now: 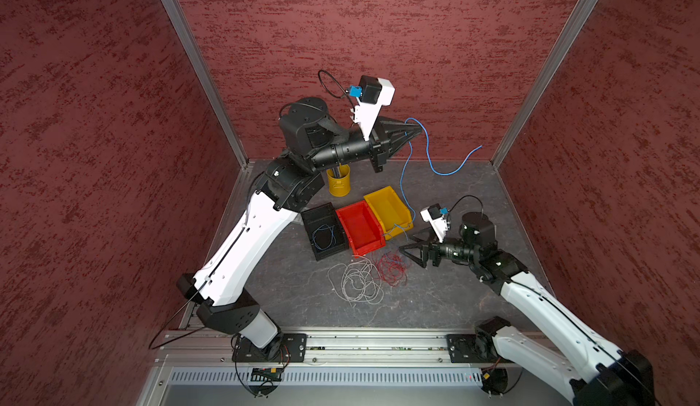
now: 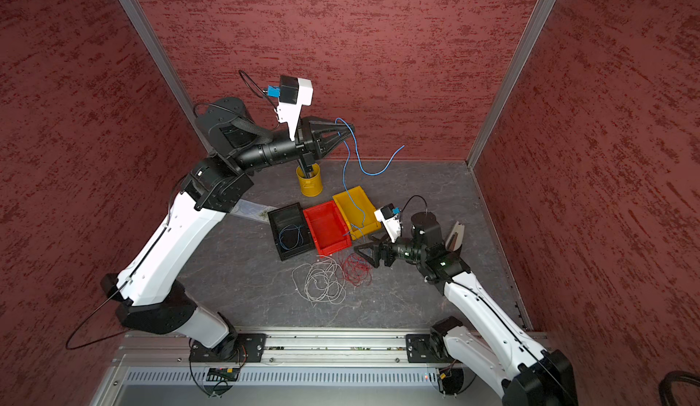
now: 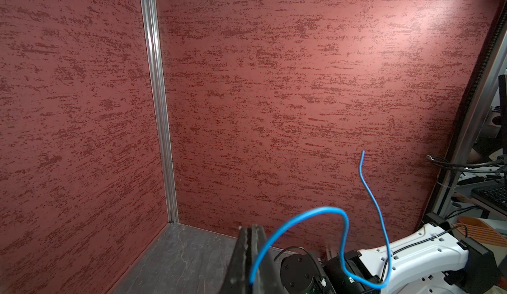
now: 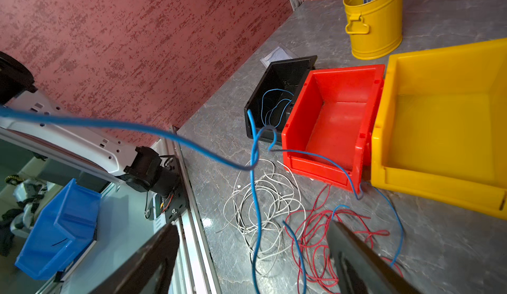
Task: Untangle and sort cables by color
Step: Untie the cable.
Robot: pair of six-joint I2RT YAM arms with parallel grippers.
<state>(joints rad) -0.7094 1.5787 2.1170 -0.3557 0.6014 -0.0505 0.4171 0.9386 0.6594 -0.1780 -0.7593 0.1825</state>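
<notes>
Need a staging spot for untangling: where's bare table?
Bare: the strip between the white cables and the front rail; also the far corner beyond the yellow bin. Crowded: before the red bin, where red cables lie by the right gripper.

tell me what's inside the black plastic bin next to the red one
Thin blue cables lie looped inside the black plastic bin; no other colour shows there. In the right wrist view its near wall covers part of the floor, so the strand count is unclear.

L gripper (image 3: 251, 232) pinched on blue cable (image 3: 315, 210), which loops up w/ free end against red wall (image 3: 274, 87).
</notes>
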